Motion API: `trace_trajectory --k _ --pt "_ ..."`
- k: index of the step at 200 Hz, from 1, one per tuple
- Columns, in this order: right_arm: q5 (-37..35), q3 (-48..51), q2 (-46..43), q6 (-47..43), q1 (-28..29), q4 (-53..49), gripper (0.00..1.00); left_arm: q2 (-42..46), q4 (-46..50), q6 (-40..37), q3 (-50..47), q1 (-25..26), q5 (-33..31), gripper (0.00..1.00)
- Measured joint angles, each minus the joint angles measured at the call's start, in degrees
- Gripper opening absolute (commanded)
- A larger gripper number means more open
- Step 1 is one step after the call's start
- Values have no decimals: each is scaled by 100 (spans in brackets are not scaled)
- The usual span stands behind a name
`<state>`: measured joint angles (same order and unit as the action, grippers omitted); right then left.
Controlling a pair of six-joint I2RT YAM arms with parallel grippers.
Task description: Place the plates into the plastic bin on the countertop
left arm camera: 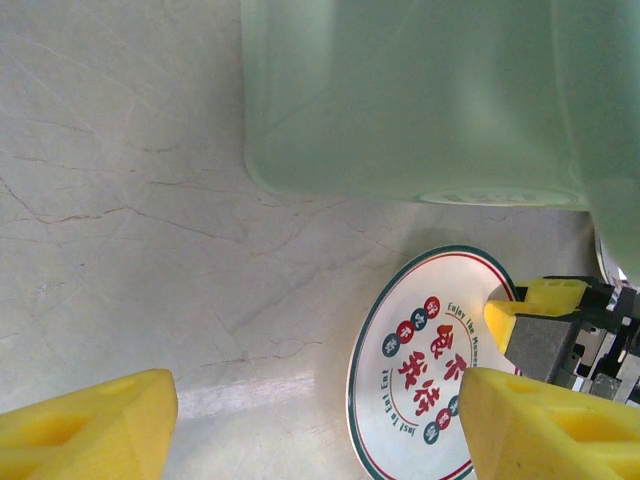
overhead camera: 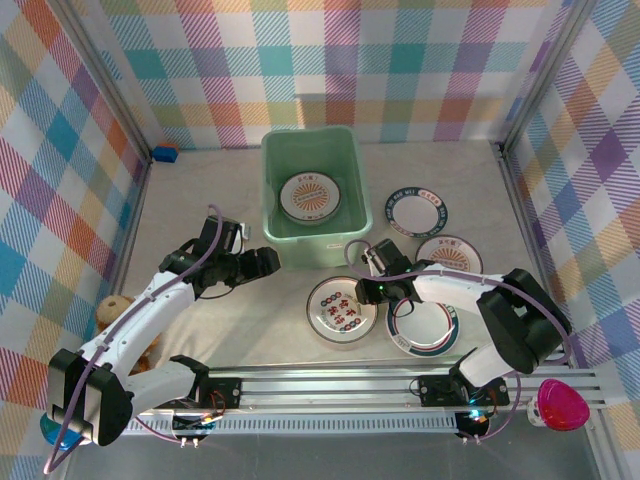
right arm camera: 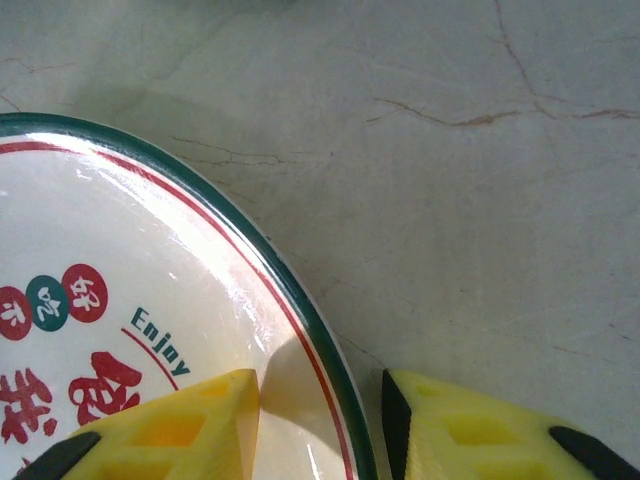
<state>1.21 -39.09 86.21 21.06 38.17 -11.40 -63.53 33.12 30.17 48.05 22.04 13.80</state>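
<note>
since the right gripper (overhead camera: 368, 280) meets the white round plate with red characters and a dark green rim (overhead camera: 342, 308) only at its edge in the top view, the likely failure is a thin pinch that lets it tip out or skid on the beige marbled countertop (overhead camera: 220, 190); that plate lies flat just in front of the mint-green rectangular plastic bin (overhead camera: 312, 131), which already holds one orange-patterned plate (overhead camera: 309, 197); three more patterned plates (overhead camera: 417, 211) lie to the right, one near enough for the arm to nudge; the left gripper (overhead camera: 270, 262) hovers beside the bin's near left corner.

from the left wrist, the bin's wall (left arm camera: 400, 100) stands near the plate (left arm camera: 420, 360), so a low lift could knock the rim against it; the left jaws stand wide apart, holding nothing.

from the right wrist, the yellow pads (right arm camera: 180, 425) straddle the rim at a narrow gap, one inside, one outside, not visibly clamped; the plate (right arm camera: 120, 270) looks glossy, shallow, rigid and probably slippery.
</note>
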Motion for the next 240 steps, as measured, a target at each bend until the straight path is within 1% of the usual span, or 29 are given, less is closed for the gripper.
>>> trace_trajectory --k 9,82,88,104,160,196,212,240 --pt "15 11 -4 -7 -2 31 33 0 0 0 0 -7 0 74" --pt "153 306 -210 -17 11 391 27 2 0 2 0 -7 -2 74" --pt "170 317 -225 -17 11 398 24 2 0 2 0 -7 -2 74" --pt "219 348 -289 -13 11 413 23 17 0 4 0 -7 -2 74" --pt "256 501 -905 20 15 343 19 39 -2 7 -2 -7 -4 74" --pt "426 505 -1325 74 15 278 17 42 -2 4 -2 -7 -4 74" --pt "538 505 -1438 76 15 254 13 46 -4 7 -2 -7 -2 74" --pt "686 505 -1580 114 15 138 11 116 -4 7 -2 -7 -2 74"
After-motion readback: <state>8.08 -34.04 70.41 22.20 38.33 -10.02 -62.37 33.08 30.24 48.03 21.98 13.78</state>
